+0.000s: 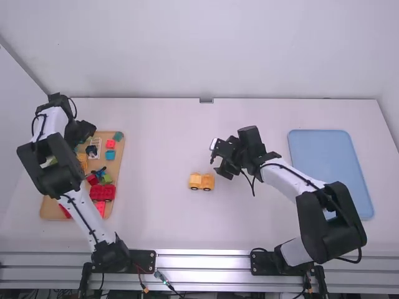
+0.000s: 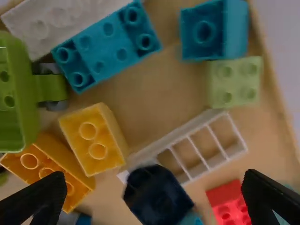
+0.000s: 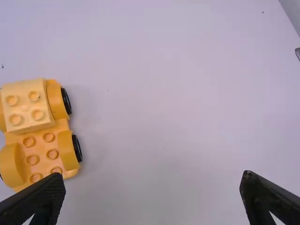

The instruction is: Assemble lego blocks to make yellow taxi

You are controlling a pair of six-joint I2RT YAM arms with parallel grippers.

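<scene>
The right claw [image 1: 215, 151] is released, the yellow taxi [image 1: 201, 182] nearer and slightly left. The left claw [image 1: 81, 131], also released, hangs above the tray [image 1: 47, 209].

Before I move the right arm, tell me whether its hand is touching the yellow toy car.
Apart. The high view shows it: a narrow strip of bare white table separates the right hand from the yellow toy car.

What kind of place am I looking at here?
Probably a robotics lab workstation: two robot arms, left and right, mounted at a white table with a tray of toy blocks.
</scene>
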